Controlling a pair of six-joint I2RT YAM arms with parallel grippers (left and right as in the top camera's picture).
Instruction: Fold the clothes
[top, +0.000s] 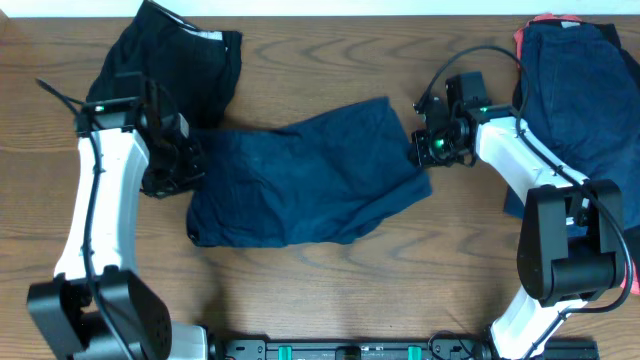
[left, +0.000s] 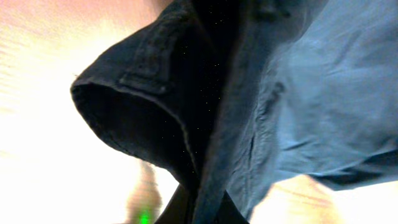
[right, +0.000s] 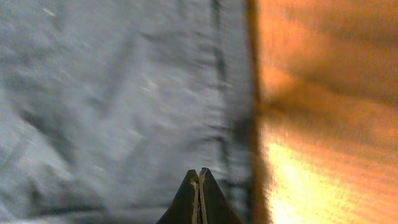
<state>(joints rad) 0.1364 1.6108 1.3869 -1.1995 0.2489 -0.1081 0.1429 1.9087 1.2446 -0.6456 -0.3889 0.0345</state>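
A pair of dark navy shorts (top: 300, 180) lies spread across the middle of the table. My left gripper (top: 185, 160) is shut on its left end; in the left wrist view the waistband with a belt loop (left: 146, 81) hangs folded from the jaws (left: 208, 208). My right gripper (top: 420, 150) is at the right edge of the shorts. In the right wrist view its tips (right: 199, 173) are pressed together over the flat fabric (right: 112, 99) close to the hem, and I see no fabric between them.
A black garment (top: 185, 55) lies at the back left, touching the spread shorts. A pile of navy shorts (top: 585, 90) with a coral-pink piece (top: 528, 32) under it sits at the back right. Bare wooden table (top: 330, 290) runs along the front.
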